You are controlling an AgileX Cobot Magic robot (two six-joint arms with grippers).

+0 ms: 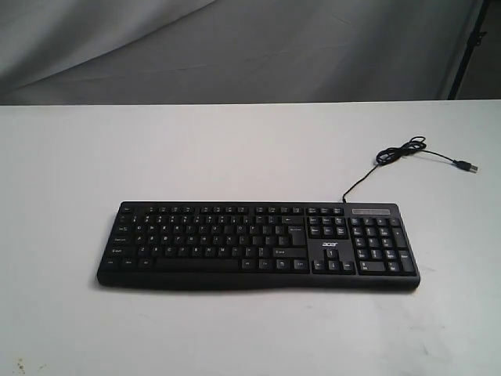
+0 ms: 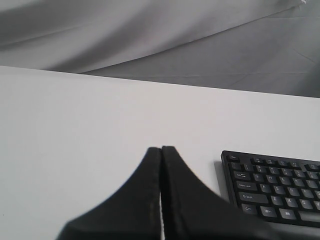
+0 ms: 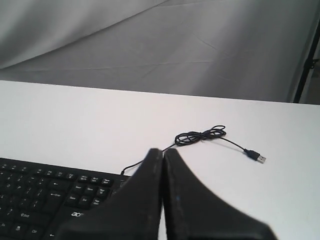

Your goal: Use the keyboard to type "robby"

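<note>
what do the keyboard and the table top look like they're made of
The keyboard looks like matte black plastic: dull surface, white printed legends. The table top seems smooth white laminate or painted board, faintly scuffed; which, I cannot tell.

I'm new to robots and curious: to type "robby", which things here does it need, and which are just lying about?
Needed: the keyboard; the left gripper and the right gripper, both shut.
Just lying about: the cable coiled behind the keyboard, its plug not plugged in; the table; the grey cloth behind.
</note>
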